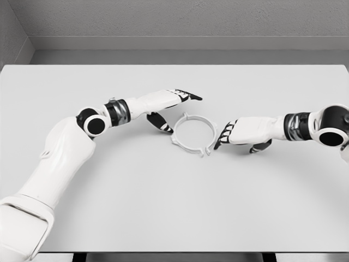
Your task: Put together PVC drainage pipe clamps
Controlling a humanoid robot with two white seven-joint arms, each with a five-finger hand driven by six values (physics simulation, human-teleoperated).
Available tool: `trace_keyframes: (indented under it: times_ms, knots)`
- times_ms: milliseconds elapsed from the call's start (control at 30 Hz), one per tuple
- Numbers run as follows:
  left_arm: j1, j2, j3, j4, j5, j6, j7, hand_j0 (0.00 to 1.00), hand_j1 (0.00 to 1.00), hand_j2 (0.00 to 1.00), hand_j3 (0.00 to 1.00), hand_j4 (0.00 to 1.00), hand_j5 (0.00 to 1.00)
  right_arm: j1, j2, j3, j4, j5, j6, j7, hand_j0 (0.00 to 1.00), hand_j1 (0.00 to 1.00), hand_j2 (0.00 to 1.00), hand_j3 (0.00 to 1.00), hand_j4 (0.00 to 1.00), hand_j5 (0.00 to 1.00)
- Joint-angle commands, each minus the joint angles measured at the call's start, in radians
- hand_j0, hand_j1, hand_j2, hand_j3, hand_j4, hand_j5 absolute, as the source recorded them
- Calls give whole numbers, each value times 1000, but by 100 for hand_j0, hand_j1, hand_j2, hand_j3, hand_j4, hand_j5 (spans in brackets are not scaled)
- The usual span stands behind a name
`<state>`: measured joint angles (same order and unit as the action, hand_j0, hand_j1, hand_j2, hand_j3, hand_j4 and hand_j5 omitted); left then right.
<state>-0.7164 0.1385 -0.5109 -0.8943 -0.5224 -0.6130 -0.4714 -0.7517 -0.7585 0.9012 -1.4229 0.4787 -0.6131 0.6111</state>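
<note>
A white ring-shaped PVC pipe clamp [193, 134] with small ear tabs lies flat on the white table [174, 202] near its middle. My left hand [173, 109] reaches in from the left, its fingers spread above and beside the ring's upper-left edge, holding nothing. My right hand [229, 134] comes in from the right with its fingertips [219, 143] curled down next to the ring's right ear tab, seemingly just touching it but not gripping it.
The tabletop stretches wide around the ring. A grey wall [174, 22] rises behind the table's far edge. The near edge runs along the bottom of the view.
</note>
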Motion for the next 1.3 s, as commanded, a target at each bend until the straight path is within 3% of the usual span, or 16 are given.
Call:
trace_keyframes:
  times_ms: [0,300,500,600,700,833,900,1000,1200,1267]
  knots:
    - [0,-3,2,-2,7,2,1,100,100,100,100,100,100,0,5,2,7,-3,2,0,88,88,88,88,88,88]
    - [0,0,-15,-3,5,2,1,100,100,100,100,100,100,-15,30,7,30,-3,2,0,88,88,88,88,88,88]
    - [-17,23,-4,5,21,2,2,100,100,100,100,100,100,-15,-19,7,19,0,2,0,88,88,88,88,88,88]
    - [-44,102,2,5,28,2,7,100,100,100,100,100,100,-15,-48,4,19,-3,2,0,88,88,88,88,88,88]
    - [-44,199,9,6,108,2,7,100,100,100,100,100,100,-15,-119,-21,-68,-35,2,0,90,90,90,90,90,90]
    - [-46,270,11,5,124,2,8,100,100,100,100,100,100,9,-203,-194,-103,-123,2,0,100,100,100,100,100,100]
    - [-46,354,55,6,124,2,8,100,100,100,100,100,100,151,-203,-378,-96,-207,2,0,100,100,100,100,100,100]
    - [-41,418,63,9,122,2,8,100,100,100,100,100,100,344,-157,-654,-96,-287,2,0,100,100,100,100,100,100]
    - [-40,467,83,26,122,2,7,100,100,100,100,100,100,397,-101,-690,-99,-359,2,0,100,100,100,100,100,100]
    - [-40,469,83,28,122,2,8,100,100,100,100,100,100,446,-85,-772,-106,-358,2,0,100,100,100,100,100,100]
